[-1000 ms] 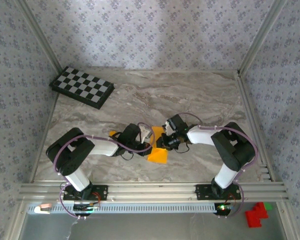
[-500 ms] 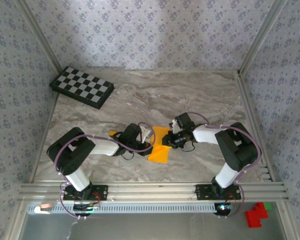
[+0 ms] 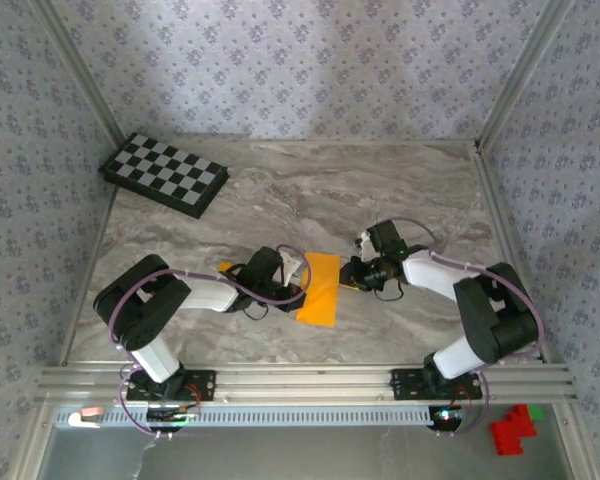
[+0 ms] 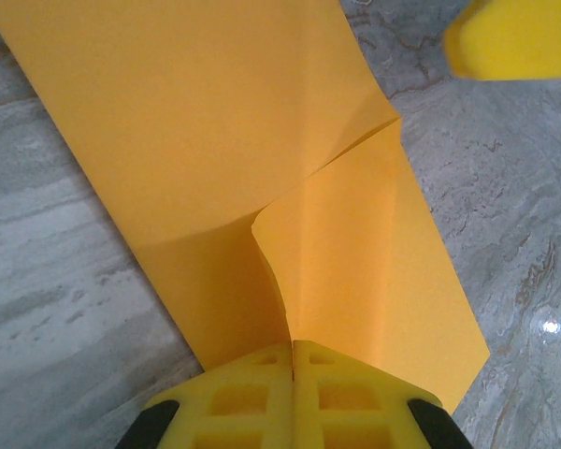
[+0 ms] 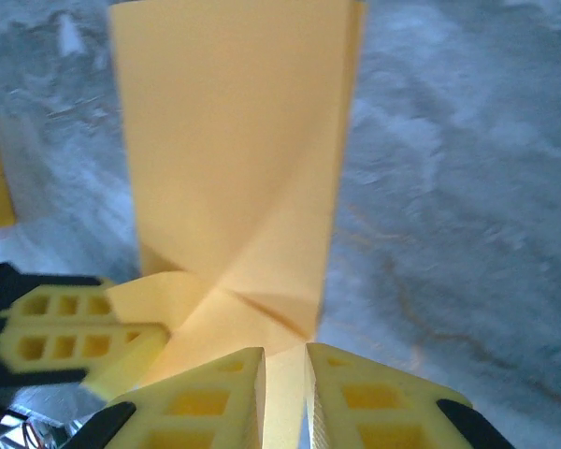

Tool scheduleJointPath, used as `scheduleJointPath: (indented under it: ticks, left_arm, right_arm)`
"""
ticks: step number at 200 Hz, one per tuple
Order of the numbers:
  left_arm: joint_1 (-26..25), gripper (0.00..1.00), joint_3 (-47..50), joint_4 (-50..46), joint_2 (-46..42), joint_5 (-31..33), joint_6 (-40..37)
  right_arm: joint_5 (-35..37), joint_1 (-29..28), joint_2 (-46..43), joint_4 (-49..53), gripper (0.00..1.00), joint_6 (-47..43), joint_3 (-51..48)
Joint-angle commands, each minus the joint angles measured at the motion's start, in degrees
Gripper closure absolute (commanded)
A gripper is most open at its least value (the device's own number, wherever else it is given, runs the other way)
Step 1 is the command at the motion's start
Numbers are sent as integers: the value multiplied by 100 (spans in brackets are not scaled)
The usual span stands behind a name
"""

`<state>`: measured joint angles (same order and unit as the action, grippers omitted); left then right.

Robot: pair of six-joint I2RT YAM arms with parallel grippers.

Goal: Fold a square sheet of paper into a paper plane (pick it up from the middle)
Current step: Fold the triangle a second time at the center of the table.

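Observation:
The orange-yellow sheet of paper (image 3: 321, 289) lies on the marble table as a narrow creased strip between my two grippers. My left gripper (image 3: 299, 278) is shut on its left edge; in the left wrist view its tips (image 4: 293, 344) pinch the paper (image 4: 215, 122) where a flap lifts off the sheet. My right gripper (image 3: 353, 277) sits at the strip's right edge. Seen from the right wrist, its fingers (image 5: 285, 351) stand a narrow gap apart just over the edge of the paper (image 5: 234, 140), which shows diagonal creases.
A small orange block (image 3: 225, 267) lies just left of my left gripper. A black-and-white checkered board (image 3: 165, 175) rests at the back left. Patterned walls and metal rails (image 3: 300, 380) bound the table. Red blocks (image 3: 510, 430) lie off the table at front right.
My right gripper has drawn back to the right, off the paper to its right edge. The paper now lies as a fuller, flatter strip. The left gripper has held still.

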<state>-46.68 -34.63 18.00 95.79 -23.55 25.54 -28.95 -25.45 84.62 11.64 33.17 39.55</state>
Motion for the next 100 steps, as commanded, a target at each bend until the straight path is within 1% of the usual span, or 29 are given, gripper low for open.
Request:
scheduleJointPath:
  ticks: [1,22,50,100]
  left_arm:
    - [-100,100,183,-702,441,536,-100]
    - [-111,100,193,-693,444,540,-93]
    - [-122,100,184,-684,467,527,-102]
    - [-120,100,185,-701,458,519,-111]
  right_arm:
    - [248,-351,-260,85,80,92,-26]
    - [280,-707,-112,-168,80,309,29]
    - [214,-1055,337,-451,80,555,216]
    - [60,-1194,1056,-820,80,702,325]
